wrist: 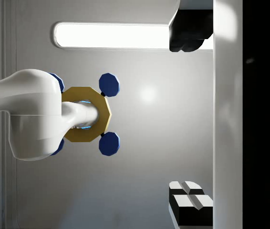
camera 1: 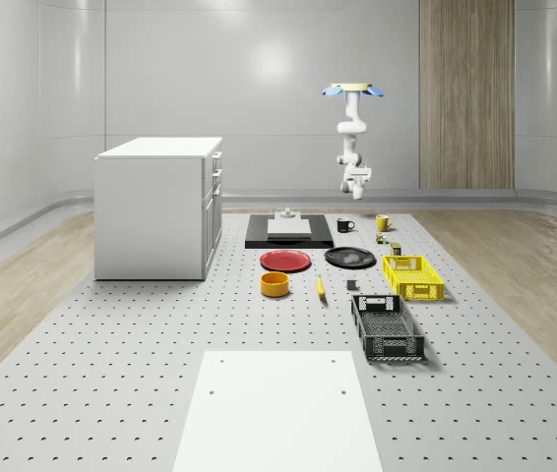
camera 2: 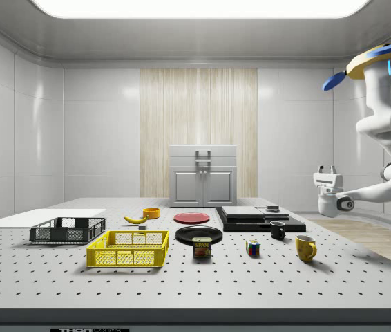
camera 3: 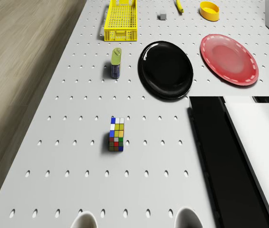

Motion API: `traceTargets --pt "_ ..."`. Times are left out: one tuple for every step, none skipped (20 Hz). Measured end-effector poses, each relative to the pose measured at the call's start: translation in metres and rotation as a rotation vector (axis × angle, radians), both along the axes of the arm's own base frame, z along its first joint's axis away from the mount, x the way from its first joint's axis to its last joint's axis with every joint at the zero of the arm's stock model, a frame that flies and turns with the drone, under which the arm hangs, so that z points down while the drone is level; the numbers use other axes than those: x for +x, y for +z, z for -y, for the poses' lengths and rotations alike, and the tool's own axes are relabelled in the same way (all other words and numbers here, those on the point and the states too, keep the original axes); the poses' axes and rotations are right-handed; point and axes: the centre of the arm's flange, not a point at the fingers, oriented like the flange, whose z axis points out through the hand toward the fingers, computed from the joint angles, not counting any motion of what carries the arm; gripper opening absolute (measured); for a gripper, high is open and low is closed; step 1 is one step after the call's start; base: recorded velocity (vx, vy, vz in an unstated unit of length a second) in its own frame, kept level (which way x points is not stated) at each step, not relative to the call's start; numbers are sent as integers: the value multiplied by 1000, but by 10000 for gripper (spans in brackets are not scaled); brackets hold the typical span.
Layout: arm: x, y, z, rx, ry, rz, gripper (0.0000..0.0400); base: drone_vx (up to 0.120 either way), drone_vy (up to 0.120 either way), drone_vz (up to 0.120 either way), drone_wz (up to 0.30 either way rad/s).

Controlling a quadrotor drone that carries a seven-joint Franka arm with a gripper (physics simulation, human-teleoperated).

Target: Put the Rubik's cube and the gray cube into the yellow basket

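Gray perforated metal makes the table [camera 1: 111,374] on which everything stands. I describe it for you from the near end of the whole-scene view to the far end.

Nearest lies a flat white sheet [camera 1: 278,408]. Behind it, toward that view's right, is a black basket [camera 1: 387,329], and just beyond this the yellow basket [camera 1: 413,278], with nothing in it. The gray cube [camera 1: 351,286] sits on the table near the yellow basket, on its left in that view, apart from it. Further left you see a banana [camera 1: 320,286] and a yellow bowl [camera 1: 275,284].

Next come a red plate [camera 1: 286,261] and a black plate [camera 1: 349,258], side by side. Behind the yellow basket stands a tin can [camera 1: 396,249], and a little beyond the can the Rubik's cube [camera 1: 382,237] rests on the bare table, touching nothing. After it you find a black mug [camera 1: 344,225] and a yellow mug [camera 1: 382,222], with a black slab [camera 1: 288,231] that carries a white block. A white cabinet [camera 1: 157,206] stands at that view's left.

The drone [camera 1: 355,90] hovers high at the far end, probably about over the mugs, though you cannot judge this exactly. The arm hangs below it, folded. The gripper [camera 2: 327,169] is well above the table, turned upward to the drone, with its fingers [wrist: 190,200] wide apart and holding nothing.
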Motion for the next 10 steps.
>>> traceTargets --pt "0 0 0 0 0 1 400 120 120 0 0" --pt "0 0 0 0 0 2 400 120 120 0 0" --pt "0 0 0 0 0 2 400 120 120 0 0" --pt "0 0 0 -1 0 3 400 120 120 0 0" --pt "0 0 0 -1 0 4 400 120 120 0 0" --pt "0 0 0 -1 0 5 400 120 120 0 0" --pt "-1 0 0 -1 0 5 400 120 120 0 0" --pt "-1 0 0 -2 0 6 400 120 120 0 0" --pt "-1 0 0 -2 0 7 400 120 120 0 0" --pt "-1 0 0 -3 0 8 400 120 120 0 0"
